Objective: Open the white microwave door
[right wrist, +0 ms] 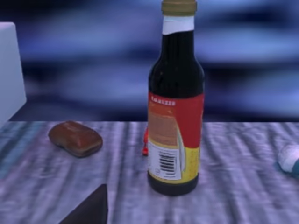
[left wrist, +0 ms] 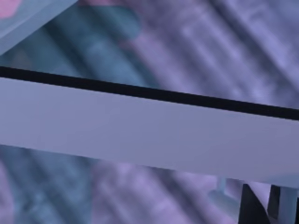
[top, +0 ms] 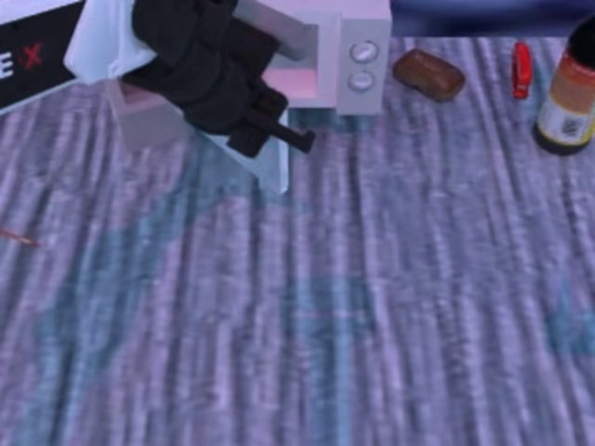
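The white microwave (top: 358,65), with its two knobs, stands at the back of the table, left of centre. Its white microwave door (top: 270,172) is swung out toward the table's front, leaving the cavity open. My left gripper (top: 296,139) reaches down over the door's free edge and looks shut on it. In the left wrist view the door's white edge (left wrist: 140,126) runs across as a broad band, and the dark fingertips (left wrist: 250,207) sit against it with a pale piece between them. My right gripper (right wrist: 107,215) is parked out of the top view, facing the bottle.
A brown loaf-like object (top: 429,73) (right wrist: 75,138), a small red object (top: 522,69) and a dark sauce bottle (top: 572,88) (right wrist: 176,102) stand at the back right. My black-and-white left arm reaches in at the back left. A white-teal item (right wrist: 289,158) shows beyond the bottle.
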Controlling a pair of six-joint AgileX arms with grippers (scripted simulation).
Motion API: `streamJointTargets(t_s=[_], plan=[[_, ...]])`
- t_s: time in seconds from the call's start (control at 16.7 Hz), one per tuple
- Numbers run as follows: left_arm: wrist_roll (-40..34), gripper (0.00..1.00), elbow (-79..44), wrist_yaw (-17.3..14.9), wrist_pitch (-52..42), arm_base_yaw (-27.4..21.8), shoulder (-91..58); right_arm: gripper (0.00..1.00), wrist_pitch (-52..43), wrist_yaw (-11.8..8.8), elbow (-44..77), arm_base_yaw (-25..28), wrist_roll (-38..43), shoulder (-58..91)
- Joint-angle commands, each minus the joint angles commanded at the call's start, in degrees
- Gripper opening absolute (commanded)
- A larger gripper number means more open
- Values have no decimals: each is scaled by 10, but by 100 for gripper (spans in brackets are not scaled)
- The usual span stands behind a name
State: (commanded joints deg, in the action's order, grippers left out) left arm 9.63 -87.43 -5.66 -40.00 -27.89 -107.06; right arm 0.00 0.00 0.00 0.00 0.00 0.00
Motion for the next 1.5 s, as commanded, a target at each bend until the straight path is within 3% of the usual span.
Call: streamJointTargets(t_s=[0.18,1.5], plan=[[22,0,13,-11,-1,8,7,100,0,0,0,0,0,0],[22,0,13,-11,-1,8,7,100,0,0,0,0,0,0]])
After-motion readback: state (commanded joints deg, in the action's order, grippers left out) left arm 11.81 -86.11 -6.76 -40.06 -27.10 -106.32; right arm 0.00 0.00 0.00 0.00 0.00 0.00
